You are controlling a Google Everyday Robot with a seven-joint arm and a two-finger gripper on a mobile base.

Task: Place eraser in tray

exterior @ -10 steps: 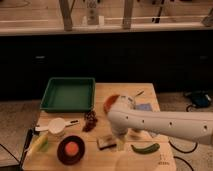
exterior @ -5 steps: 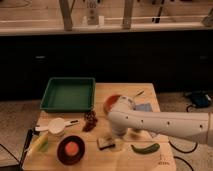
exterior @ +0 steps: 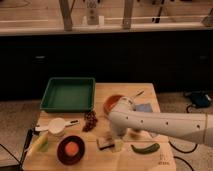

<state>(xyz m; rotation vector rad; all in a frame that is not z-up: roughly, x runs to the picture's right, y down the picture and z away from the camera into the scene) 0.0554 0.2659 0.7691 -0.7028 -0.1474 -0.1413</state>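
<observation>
The eraser, a small flat block with a pale top and dark base, lies on the wooden table near its front edge. My gripper hangs at the end of the white arm that reaches in from the right. It sits just right of and over the eraser, open, with its tips partly hidden behind the arm's wrist. The green tray stands at the table's back left, with nothing in it, well away from the gripper.
An orange bowl and a blue-grey cloth lie behind the arm. Dark grapes, a white cup, a dark plate with an orange item and a corn cob sit left. A green pepper lies right.
</observation>
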